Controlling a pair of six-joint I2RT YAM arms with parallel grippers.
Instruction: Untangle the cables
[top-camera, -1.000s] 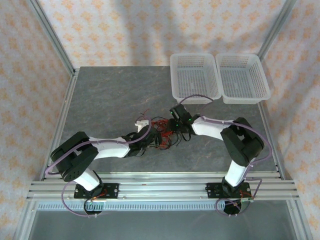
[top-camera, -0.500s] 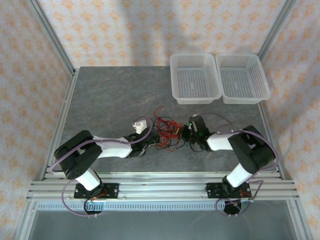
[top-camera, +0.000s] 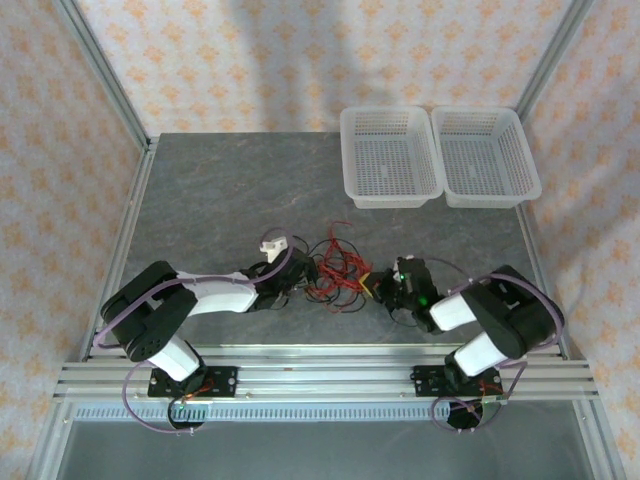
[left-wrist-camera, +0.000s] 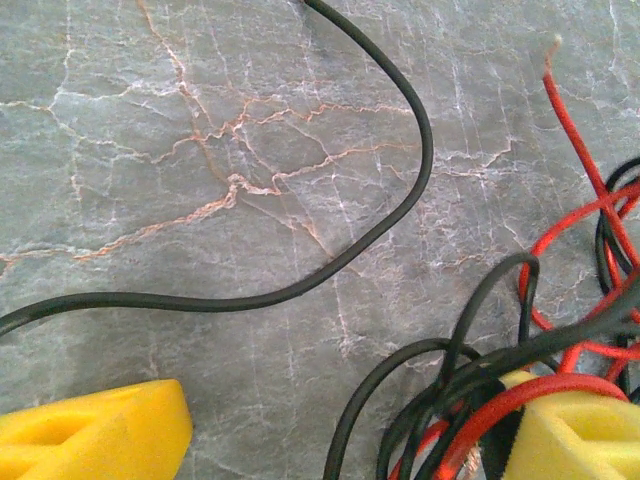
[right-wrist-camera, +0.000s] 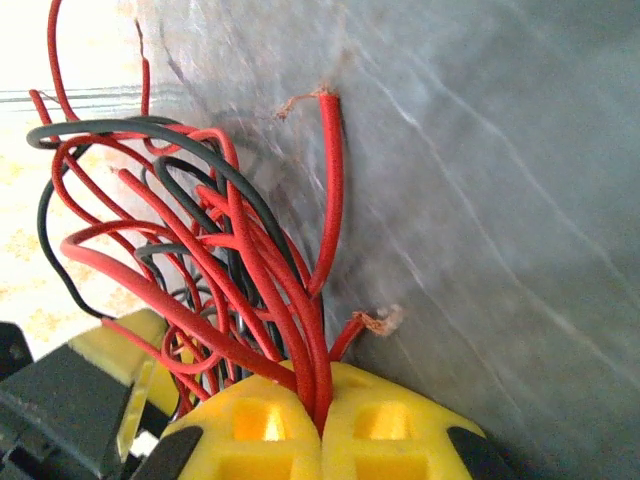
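Cables (top-camera: 335, 265) lie clumped on the table (top-camera: 220, 190) between the arms; my right gripper (right-wrist-camera: 320, 425) pinches a red-wire bundle (right-wrist-camera: 285, 300), left gripper (left-wrist-camera: 350, 435) gapes unanchored, so I judge pulling drags the whole clump or tightens knots.

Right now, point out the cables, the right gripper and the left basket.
cables (top-camera: 335, 268): top view, middle of the clump.
right gripper (right-wrist-camera: 321, 395): right wrist view, where its shut yellow tips meet.
left basket (top-camera: 390, 200): top view, its near wall.
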